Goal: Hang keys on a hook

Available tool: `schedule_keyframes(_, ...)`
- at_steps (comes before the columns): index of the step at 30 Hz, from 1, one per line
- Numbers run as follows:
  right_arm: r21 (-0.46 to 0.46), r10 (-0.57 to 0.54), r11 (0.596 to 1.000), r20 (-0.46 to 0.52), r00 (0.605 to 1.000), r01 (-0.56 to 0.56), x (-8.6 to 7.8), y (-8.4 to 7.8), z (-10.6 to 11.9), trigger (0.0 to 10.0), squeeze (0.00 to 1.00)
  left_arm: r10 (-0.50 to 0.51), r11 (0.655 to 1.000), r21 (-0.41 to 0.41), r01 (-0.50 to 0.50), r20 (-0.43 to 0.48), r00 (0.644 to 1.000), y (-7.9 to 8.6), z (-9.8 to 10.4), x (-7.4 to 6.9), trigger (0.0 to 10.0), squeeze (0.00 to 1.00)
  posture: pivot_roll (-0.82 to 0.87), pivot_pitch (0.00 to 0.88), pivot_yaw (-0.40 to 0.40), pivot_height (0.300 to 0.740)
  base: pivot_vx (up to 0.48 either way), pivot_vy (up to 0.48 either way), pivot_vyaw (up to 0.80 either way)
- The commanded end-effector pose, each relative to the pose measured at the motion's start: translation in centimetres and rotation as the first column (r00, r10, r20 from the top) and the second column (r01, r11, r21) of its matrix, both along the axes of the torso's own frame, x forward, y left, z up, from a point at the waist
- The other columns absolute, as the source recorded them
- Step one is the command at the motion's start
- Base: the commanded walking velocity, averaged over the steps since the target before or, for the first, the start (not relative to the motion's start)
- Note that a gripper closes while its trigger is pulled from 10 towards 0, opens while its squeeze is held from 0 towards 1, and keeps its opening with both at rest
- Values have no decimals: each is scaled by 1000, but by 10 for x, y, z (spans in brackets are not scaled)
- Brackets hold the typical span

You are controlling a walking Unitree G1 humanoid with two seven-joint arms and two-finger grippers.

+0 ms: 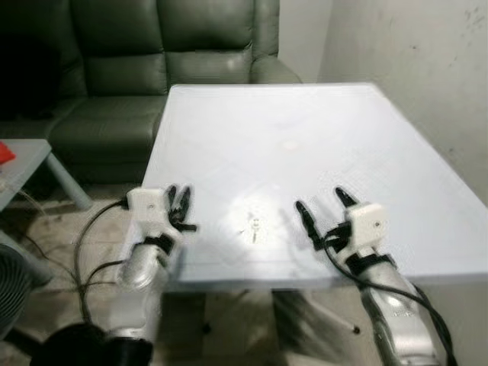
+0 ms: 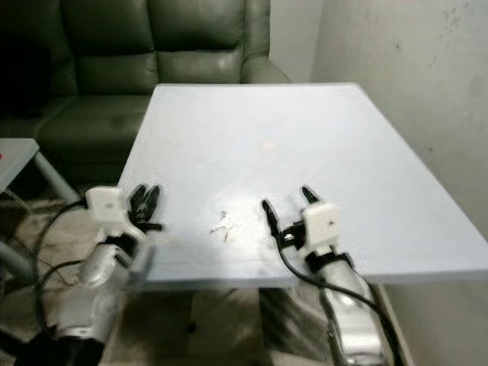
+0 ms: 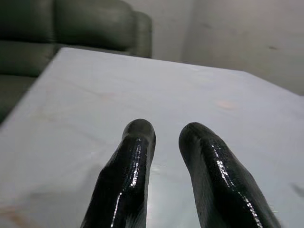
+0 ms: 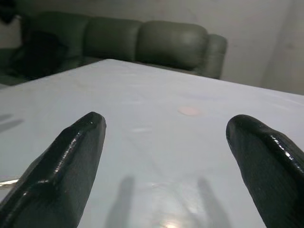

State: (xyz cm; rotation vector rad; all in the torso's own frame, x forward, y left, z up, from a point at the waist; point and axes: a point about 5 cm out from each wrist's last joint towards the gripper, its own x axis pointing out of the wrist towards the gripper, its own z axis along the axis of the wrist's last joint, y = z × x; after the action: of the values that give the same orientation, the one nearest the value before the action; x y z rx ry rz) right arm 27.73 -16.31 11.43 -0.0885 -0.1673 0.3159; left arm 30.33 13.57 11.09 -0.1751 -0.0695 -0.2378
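A small bunch of silvery keys [image 1: 254,226] lies flat on the pale blue table [image 1: 305,114], close to its near edge and between my two arms. My right gripper [image 1: 319,198] hovers low over the table just right of the keys, its two black fingers spread wide and open with nothing between them. In the right wrist view those fingers [image 4: 71,156] frame bare tabletop. My left gripper [image 1: 179,197] sits at the table's near left corner, left of the keys, its fingers [image 3: 133,156] nearly together and holding nothing.
A dark green sofa [image 1: 152,46] stands behind the table. A low grey side table [image 1: 27,164] with a red object [image 1: 4,152] is at the left. A white wall [image 1: 427,61] runs along the table's right side. Cables [image 1: 88,244] trail under the left arm.
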Motion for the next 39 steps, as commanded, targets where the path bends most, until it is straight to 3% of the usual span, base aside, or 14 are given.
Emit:
schedule_keyframes(1,8,23,1000,8,1000,-23,1,7,2,10000,0,24,1000,15,-24,9,1000,11,2,-1,10000,0,-115,0,8,740,0,0,0)
schedule_keyframes(7,5,25,1000,6,1000,-25,0,7,2,10000,0,30,1000,-2,-30,-8,1000,12,-1,-2,10000,0,-114,0,6,740,0,0,0)
schedule_keyframes(28,2,31,1000,8,999,-31,0,7,3,10000,0,38,999,-16,-38,-16,999,11,0,-1,10000,0,-113,0,2,740,0,462,0)
schedule_keyframes(39,-3,39,999,2,999,-39,-2,7,3,10000,0,67,998,-4,-67,-26,997,13,-1,0,10000,0,-112,0,-2,740,0,0,0)
